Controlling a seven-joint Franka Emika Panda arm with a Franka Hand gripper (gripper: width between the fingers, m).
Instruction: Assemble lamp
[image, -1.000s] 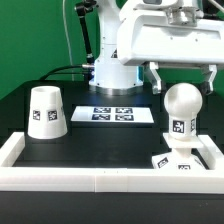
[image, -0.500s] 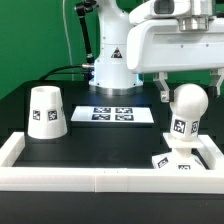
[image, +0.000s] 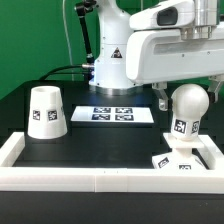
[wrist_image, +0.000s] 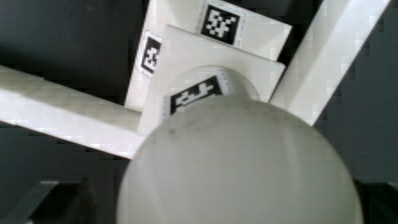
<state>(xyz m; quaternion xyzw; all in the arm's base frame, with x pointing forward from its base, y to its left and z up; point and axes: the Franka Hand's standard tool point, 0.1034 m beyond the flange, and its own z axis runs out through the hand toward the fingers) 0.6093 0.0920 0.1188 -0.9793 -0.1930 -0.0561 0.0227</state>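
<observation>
Exterior view: the bulb (image: 186, 104) stands upright on the base (image: 172, 161), round head up and a tag on its stem. We cannot tell how firmly it is seated. The base sits on the black desk (image: 100, 145) in the corner of the white rail (image: 90, 180), at the exterior view's right and toward the front.

The shade (image: 45, 110) rests mouth-down on the desk at the exterior view's left, well apart from the bulb, with two tags facing the camera. The marker board (image: 120, 114) lies flat between the two, further back, in front of the arm's pedestal.

The end effector (image: 190, 97) hangs over the bulb head at head height. We see one dark finger (image: 163, 97) just beside the head on the exterior view's left. The opposite finger is visible on the right.

Wrist view: the bulb's dome fills the lower half of the picture, looking down onto it at a slant. Beyond it we see the tagged base (wrist_image: 249, 45) and two rail bars meeting at the corner.

The jaws straddle the head, spread wide. We cannot tell whether the pads touch the bulb or stand clear of it.
</observation>
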